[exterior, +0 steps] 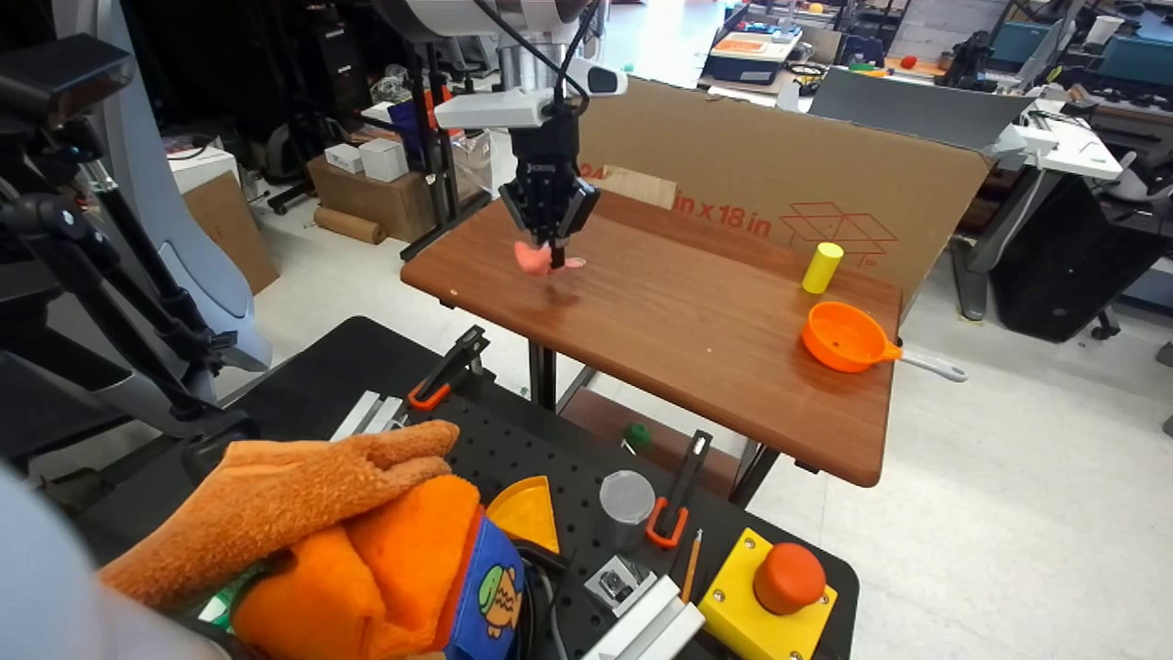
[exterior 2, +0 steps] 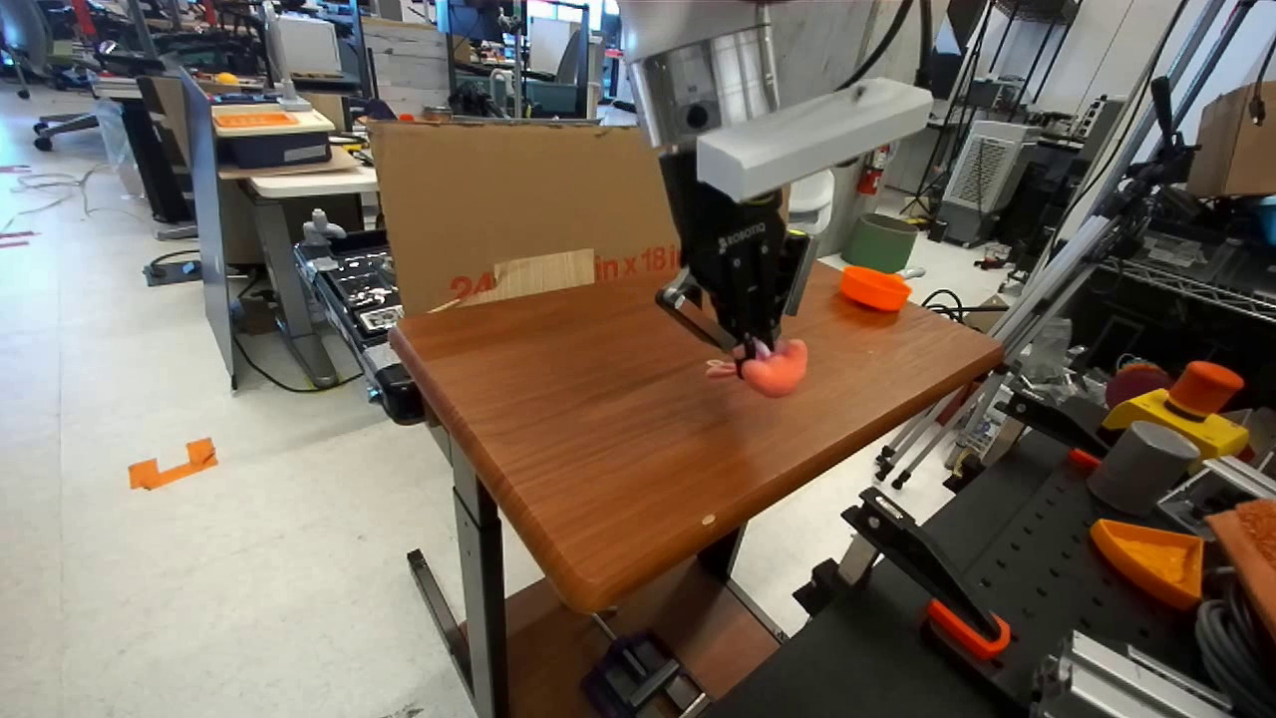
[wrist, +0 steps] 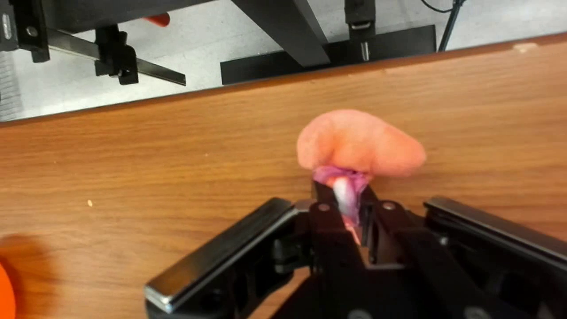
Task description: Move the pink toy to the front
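The pink toy [exterior: 531, 258] is small and salmon-pink, with a purple and white part. It also shows in an exterior view [exterior 2: 776, 371] and in the wrist view [wrist: 361, 144]. My gripper [exterior: 556, 252] is shut on its purple and white part, and the rounded pink lobe sticks out past the fingertips. The gripper [exterior 2: 755, 351] points down over the wooden table [exterior 2: 558, 399]. The toy appears to hang a little above the tabletop, with a dark shadow below it. In the wrist view the gripper [wrist: 343, 190] has the toy between its fingertips, near a long table edge.
An orange bowl with a grey handle [exterior: 841, 337] stands at the table's far end; its rim shows in the wrist view [wrist: 5, 292]. A yellow cylinder [exterior: 823, 268] stands near it. A cardboard panel [exterior: 733, 165] lines one long side. A black bench [exterior: 550, 449] holds clamps.
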Tool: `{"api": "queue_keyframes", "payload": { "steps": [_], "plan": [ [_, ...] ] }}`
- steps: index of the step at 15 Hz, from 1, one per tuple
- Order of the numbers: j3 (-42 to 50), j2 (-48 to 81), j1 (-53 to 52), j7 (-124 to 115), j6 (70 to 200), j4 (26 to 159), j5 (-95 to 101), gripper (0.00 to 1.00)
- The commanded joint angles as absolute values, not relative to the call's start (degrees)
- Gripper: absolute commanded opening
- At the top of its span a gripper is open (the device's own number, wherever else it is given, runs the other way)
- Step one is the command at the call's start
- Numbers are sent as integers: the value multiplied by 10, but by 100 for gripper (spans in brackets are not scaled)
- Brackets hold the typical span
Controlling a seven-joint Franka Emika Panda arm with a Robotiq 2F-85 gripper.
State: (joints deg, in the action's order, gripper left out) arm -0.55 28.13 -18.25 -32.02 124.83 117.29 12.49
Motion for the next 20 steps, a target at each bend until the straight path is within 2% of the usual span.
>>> {"api": "queue_keyframes", "payload": {
  "steps": [1, 3, 4, 5, 6, 10, 13, 15, 16, 17, 18, 20],
  "plan": [
    [3, 269, -190, -326, 1277, 1213, 172, 6],
    [8, 276, -190, -334, 1293, 1215, 194, 6],
    [10, 278, -189, -338, 1299, 1215, 197, 18],
    [12, 280, -189, -341, 1295, 1211, 200, 49],
    [11, 281, -188, -345, 1288, 1208, 194, 50],
    [10, 266, -186, -350, 1277, 1205, 192, 75],
    [-9, 226, -175, -321, 1202, 1198, 151, 94],
    [-31, 170, -161, -272, 1152, 1212, 112, 100],
    [-36, 139, -159, -250, 1128, 1222, 104, 100],
    [-25, 205, -167, -294, 1165, 1194, 130, 95],
    [-33, 180, -163, -280, 1144, 1197, 120, 100],
    [-40, 147, -158, -269, 1130, 1208, 115, 100]
  ]
}}
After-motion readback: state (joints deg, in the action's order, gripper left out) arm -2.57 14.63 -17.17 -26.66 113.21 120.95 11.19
